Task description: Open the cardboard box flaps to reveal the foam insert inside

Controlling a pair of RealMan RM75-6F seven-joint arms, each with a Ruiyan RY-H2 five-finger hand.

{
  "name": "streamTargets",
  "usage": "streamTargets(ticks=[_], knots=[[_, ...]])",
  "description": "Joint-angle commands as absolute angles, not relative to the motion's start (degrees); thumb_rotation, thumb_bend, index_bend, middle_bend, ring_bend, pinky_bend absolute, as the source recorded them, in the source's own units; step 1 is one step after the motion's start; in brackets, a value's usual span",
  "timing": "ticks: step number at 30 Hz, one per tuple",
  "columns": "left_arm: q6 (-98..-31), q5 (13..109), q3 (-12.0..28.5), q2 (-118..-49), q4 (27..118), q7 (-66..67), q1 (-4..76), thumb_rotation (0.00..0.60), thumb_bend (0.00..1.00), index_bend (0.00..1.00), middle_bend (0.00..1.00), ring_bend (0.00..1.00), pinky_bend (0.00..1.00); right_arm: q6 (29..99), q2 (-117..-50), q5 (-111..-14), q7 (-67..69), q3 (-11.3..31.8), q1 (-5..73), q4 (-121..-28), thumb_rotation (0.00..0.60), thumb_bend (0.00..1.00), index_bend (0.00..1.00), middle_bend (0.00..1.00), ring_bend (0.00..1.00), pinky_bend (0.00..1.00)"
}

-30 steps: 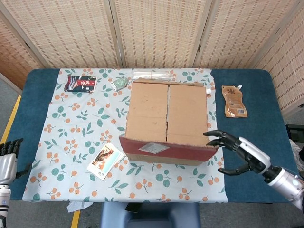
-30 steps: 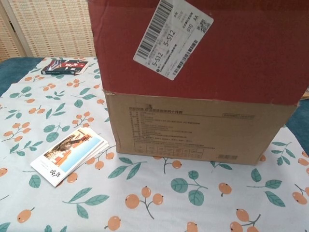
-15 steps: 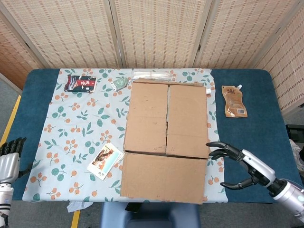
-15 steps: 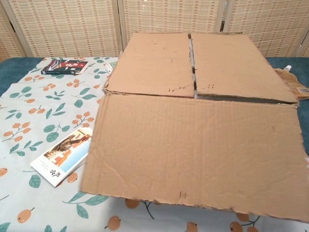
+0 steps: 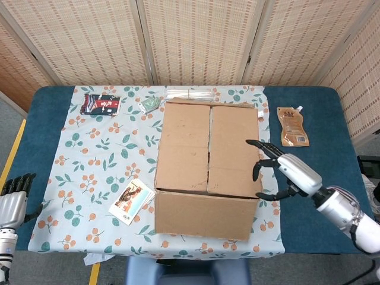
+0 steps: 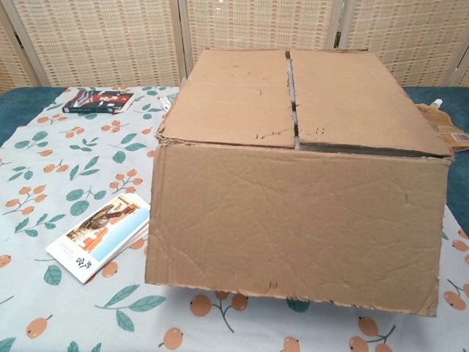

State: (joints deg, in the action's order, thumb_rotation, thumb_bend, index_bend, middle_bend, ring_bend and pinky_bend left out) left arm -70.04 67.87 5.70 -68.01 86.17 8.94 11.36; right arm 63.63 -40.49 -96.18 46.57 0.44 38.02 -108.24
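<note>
The right hand (image 5: 284,173) hovers with fingers spread wide and holds nothing, its fingertips over the near right corner of the cardboard box (image 5: 208,155); whether they touch the cardboard cannot be told. The box stands at the middle of the tabletop (image 5: 41,124) on a floral cloth (image 5: 101,160). Its front flap (image 6: 293,224) hangs down over the near side, while two inner flaps (image 6: 293,99) lie closed across the top. The left hand (image 5: 12,199) sits low over the table's near left edge, its state unclear. A card stack (image 5: 132,200) lies just left of the box.
</note>
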Motion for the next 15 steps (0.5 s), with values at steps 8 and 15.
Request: streamTargets(ticks=[8,15], knots=[[-68.8,68.88,5.37,-66.9,85.61,5.02,11.56,0.6,0.41,0.0,0.08,0.04,0.0,48.88,-52.85,-75.74,2.6,11.38,50.93,-103.86,0.37,0.26,0.66,0.04,0.0,0.0],[-68.59,69.44,5.21,-66.56,85.33,3.54,11.53,0.6,0.41,0.0,0.08,0.04,0.0,48.28,-57.66,-73.87,-2.75,12.23,52.7,-101.33,0.331,0.26,0.72,0.07,0.0,0.0]])
